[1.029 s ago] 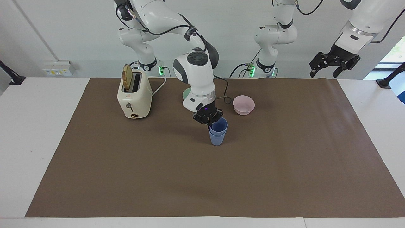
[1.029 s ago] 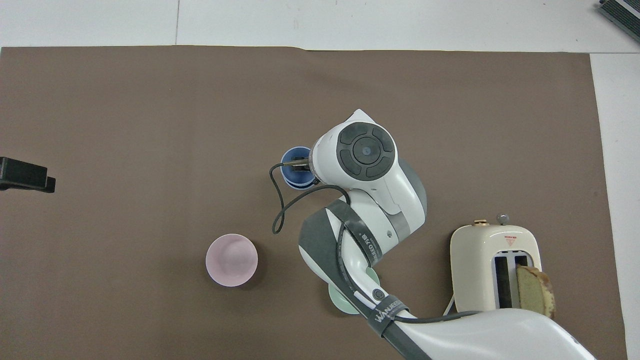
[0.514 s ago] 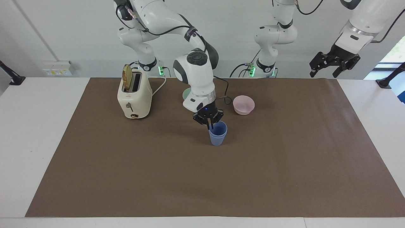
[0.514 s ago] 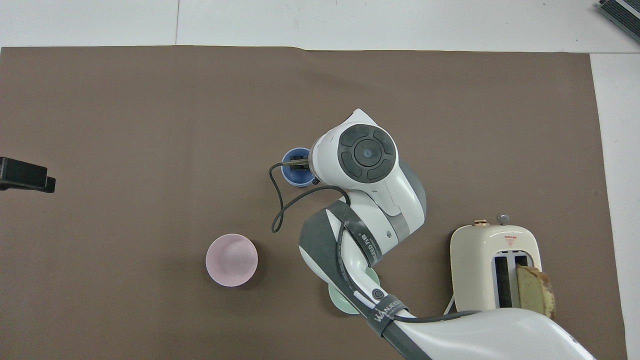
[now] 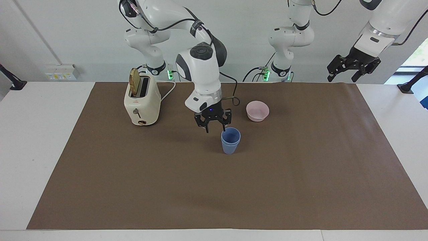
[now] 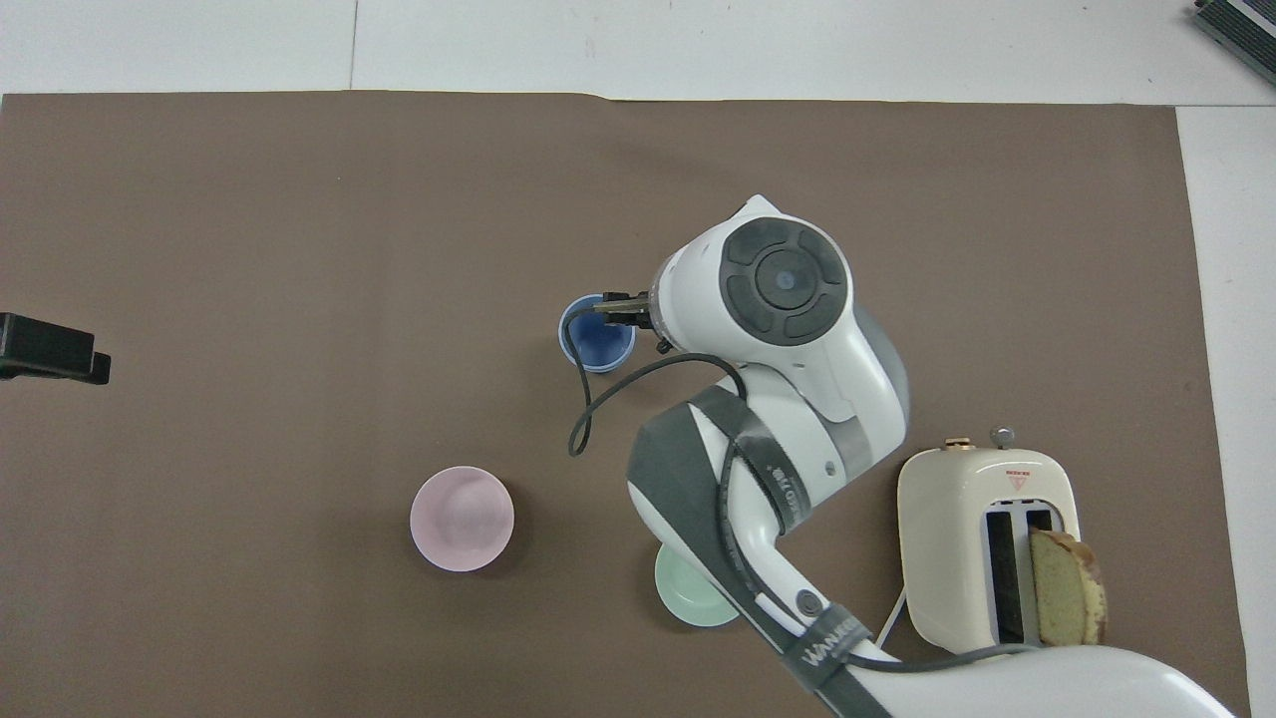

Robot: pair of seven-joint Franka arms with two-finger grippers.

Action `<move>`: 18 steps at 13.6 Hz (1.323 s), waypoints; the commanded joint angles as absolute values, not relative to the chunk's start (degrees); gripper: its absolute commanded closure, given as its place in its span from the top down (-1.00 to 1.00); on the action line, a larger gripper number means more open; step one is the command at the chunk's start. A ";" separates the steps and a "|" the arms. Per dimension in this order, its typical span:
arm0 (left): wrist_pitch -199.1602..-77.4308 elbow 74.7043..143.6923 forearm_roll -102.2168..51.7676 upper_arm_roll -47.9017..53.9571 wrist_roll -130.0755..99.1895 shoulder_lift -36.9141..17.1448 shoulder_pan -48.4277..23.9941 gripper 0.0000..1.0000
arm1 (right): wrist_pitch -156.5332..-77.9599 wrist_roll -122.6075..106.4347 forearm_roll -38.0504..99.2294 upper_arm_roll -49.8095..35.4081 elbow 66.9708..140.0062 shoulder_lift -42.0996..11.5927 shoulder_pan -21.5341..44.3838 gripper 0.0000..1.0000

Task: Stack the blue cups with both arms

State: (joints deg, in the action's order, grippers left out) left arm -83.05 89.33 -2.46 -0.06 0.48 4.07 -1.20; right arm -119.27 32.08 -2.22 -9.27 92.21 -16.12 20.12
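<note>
With blue cups [image 5: 230,141] nested as one upright stack mid-worktop [image 5: 301,174], farther from robots than pink bowl [image 5: 257,110], right hand [image 5: 215,127] hovers just above stack rim, fingers spread, holding nothing. Left hand [image 5: 343,77] waits raised over worktop edge, fingers spread.

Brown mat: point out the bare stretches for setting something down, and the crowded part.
Bare: the brown mat farther from the robots than the blue cups. Crowded: toaster, green bowl, pink bowl, right gripper by the cups.

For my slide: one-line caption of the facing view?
Right gripper, jaws open, beside the stacked blue cups; left gripper waits raised.
</note>
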 commanded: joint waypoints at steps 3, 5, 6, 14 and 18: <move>-82.44 90.35 -1.85 0.18 -0.09 5.36 -0.88 1.00 | -105.76 29.11 -2.11 -10.02 94.13 -3.89 9.86 1.00; -82.44 90.26 -1.85 0.18 -0.09 5.36 -0.88 1.00 | -100.66 23.24 -1.93 -10.02 93.96 0.94 5.12 1.00; -82.35 90.26 -1.85 0.18 -0.09 5.36 -0.88 1.00 | -98.20 19.55 -1.85 -9.76 93.52 2.53 2.75 1.00; -82.44 90.35 -1.85 0.18 -0.09 5.36 -0.88 1.00 | -84.99 11.60 1.93 -8.62 83.60 0.88 -3.34 1.00; -82.44 90.26 -1.85 0.18 -0.09 5.36 -0.88 1.00 | -86.04 11.51 1.93 -8.61 86.13 2.11 -2.90 1.00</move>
State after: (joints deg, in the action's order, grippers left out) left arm -83.05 89.33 -2.46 -0.06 0.48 4.07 -1.20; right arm -86.55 13.00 0.83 -8.28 86.40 2.13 -2.33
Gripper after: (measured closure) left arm 0.000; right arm 0.000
